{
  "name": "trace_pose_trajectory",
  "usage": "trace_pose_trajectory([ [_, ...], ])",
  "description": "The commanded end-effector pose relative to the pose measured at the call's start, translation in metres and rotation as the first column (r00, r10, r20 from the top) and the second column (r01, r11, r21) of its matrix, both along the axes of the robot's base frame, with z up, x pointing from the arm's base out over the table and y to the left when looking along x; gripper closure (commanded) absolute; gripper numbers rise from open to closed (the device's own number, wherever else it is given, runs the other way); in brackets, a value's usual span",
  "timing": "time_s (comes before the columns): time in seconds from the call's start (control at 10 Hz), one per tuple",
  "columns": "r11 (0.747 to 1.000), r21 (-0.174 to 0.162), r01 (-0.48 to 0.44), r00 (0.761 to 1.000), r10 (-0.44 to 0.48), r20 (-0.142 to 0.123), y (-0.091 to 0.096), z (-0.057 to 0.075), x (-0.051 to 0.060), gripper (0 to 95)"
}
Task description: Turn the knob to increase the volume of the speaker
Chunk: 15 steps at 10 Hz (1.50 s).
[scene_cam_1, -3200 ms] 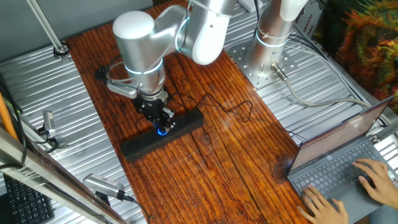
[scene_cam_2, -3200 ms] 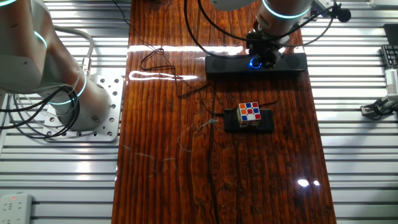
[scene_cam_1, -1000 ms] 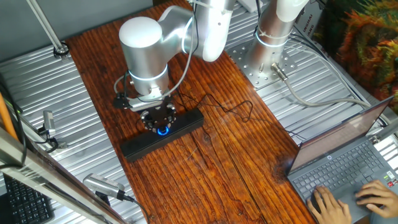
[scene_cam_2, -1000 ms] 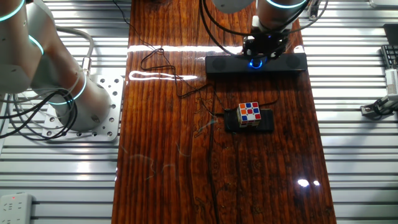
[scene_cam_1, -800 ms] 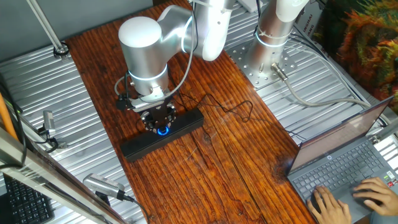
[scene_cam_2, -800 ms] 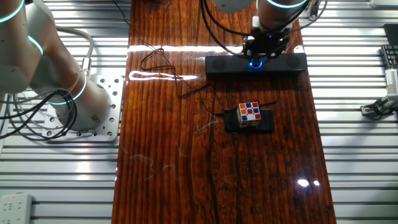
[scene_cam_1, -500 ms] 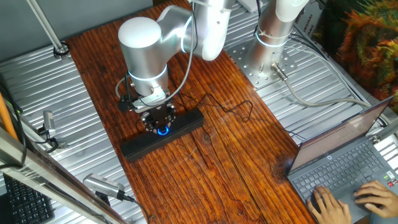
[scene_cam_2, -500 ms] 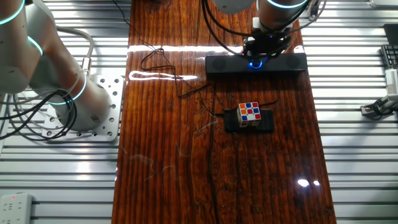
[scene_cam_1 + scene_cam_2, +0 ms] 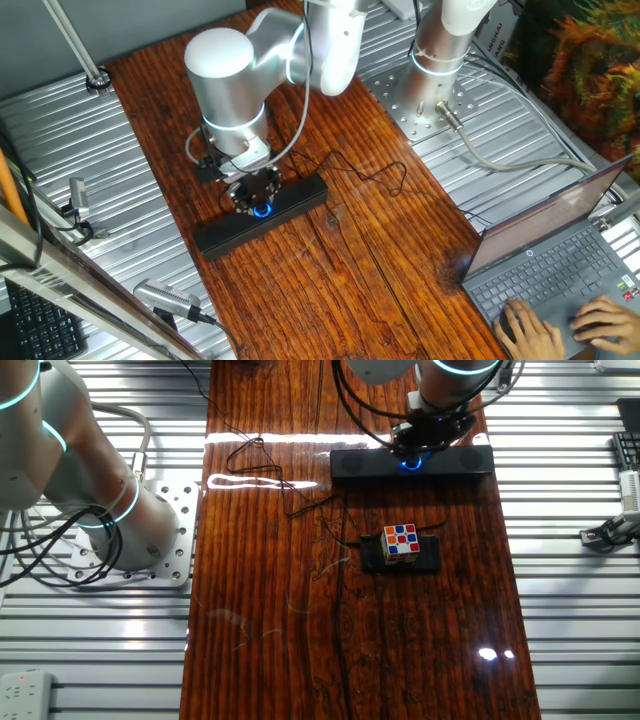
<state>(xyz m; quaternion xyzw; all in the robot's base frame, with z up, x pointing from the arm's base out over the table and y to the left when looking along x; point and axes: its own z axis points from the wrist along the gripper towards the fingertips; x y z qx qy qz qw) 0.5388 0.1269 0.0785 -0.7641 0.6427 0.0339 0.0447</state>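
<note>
I am using my gripper (image 9: pixel 259 201) to turn the knob (image 9: pixel 261 209), whose blue glow is showing between my fingers, midway along the speaker (image 9: pixel 262 215) that is lying across the wooden table (image 9: pixel 380 260); its thin cable (image 9: pixel 375 176) is trailing away

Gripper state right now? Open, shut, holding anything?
Gripper: closed around the knob on the speaker.

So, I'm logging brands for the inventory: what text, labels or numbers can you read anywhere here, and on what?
None can be read.
Speaker: no marking visible.
Laptop: a round mark under the screen, too small to read.
White panel by the arm base: dark print, too blurred to read.
</note>
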Motion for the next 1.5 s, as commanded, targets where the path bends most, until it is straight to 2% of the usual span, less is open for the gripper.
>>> trace_pose_trajectory([
  [0.1, 1.000, 0.000, -0.024, 1.000, 0.024, -0.007, -0.0001, -0.0001, -0.0007, 57.0],
  [1.5, 0.998, 0.023, 0.056, 0.998, -0.056, -0.001, 0.0004, -0.0026, -0.0031, 57.0],
])
